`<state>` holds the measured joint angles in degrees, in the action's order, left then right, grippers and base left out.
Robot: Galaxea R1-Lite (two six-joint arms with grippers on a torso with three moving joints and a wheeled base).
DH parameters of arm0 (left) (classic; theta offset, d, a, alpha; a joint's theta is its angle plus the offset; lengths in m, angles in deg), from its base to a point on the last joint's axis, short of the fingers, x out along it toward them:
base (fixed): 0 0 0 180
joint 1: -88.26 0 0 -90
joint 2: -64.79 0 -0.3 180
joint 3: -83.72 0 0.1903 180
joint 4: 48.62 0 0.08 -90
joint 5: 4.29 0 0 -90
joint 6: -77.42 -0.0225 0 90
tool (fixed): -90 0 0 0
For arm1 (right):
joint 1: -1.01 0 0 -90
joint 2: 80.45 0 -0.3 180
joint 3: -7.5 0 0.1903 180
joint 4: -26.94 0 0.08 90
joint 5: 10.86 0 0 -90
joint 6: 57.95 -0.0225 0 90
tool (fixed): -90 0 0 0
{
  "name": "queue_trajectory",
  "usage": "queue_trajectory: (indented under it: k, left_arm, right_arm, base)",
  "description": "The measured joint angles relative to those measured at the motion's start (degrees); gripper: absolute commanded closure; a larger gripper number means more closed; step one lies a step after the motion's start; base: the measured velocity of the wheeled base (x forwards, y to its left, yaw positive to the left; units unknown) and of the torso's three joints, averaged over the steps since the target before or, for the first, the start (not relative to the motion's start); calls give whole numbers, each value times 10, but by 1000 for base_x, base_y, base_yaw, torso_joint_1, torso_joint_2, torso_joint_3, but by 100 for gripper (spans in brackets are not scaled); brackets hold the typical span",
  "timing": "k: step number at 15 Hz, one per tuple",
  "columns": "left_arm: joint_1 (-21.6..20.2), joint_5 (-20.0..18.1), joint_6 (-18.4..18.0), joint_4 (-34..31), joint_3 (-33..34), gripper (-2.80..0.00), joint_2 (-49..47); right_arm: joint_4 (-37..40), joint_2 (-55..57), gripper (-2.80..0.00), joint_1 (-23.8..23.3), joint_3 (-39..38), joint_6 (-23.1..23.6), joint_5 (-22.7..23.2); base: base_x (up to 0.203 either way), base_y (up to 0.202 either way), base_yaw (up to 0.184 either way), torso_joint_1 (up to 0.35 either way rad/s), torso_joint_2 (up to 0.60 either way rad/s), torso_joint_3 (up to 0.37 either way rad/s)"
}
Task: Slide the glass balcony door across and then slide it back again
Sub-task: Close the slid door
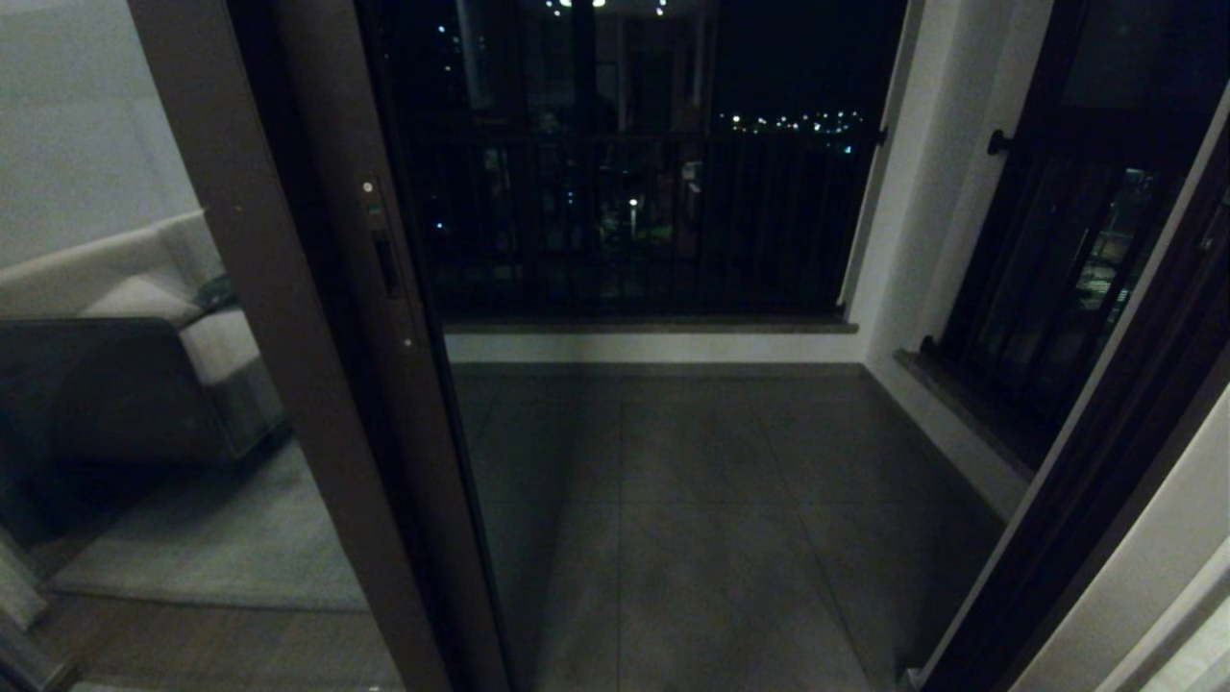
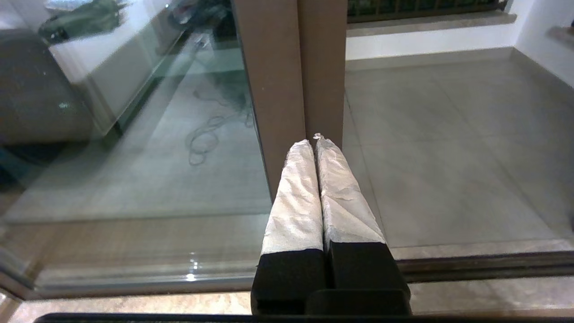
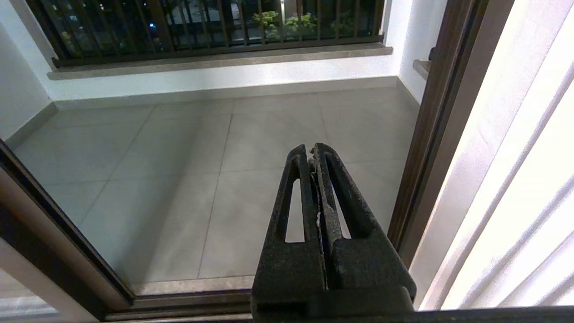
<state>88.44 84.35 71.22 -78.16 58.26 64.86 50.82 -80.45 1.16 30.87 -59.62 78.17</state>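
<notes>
The glass balcony door point(image 1: 389, 317) stands slid to the left, its dark brown stile carrying a narrow handle slot point(image 1: 386, 264) and small silver screws. The doorway to its right is open onto the balcony floor. Neither gripper shows in the head view. My left gripper point(image 2: 312, 140) is shut and empty, its white-wrapped fingers point(image 2: 296, 193) pointing at the door's stile point(image 2: 323, 67) low down, tips close to it; contact is not visible. My right gripper point(image 3: 312, 148) is shut and empty, hanging before the open doorway, apart from the door.
The fixed panel's plain brown stile point(image 1: 250, 240) overlaps the door on its left; a sofa point(image 1: 144, 384) shows in the glass. The floor track point(image 2: 484, 264) runs along the threshold. The door jamb point(image 3: 430, 134) bounds the opening's right side. A railing point(image 1: 634, 221) and a barred window point(image 1: 1057, 259) lie beyond.
</notes>
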Motion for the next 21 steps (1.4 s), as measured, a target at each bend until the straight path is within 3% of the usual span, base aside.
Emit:
queue_trajectory:
  k: [4,6,11,17,21]
  left_arm:
    - [0,-15,49,8,-31,0,-3]
    - [-1,-39,53,5,-58,0,-21]
    - [-1,-58,57,7,-160,0,-122]
    - [3,-185,109,11,-378,0,-363]
    - [72,-200,154,4,-524,0,-539]
  right_arm:
    - [0,0,0,0,0,0,0]
    - [0,0,0,0,0,0,0]
    - [0,0,0,0,0,0,0]
    - [0,0,0,0,0,0,0]
    - [0,0,0,0,0,0,0]
  base:
    - [0,0,0,0,0,0]
    - [0,0,0,0,0,0]
    - [0,0,0,0,0,0]
    - [0,0,0,0,0,0]
    - [0,0,0,0,0,0]
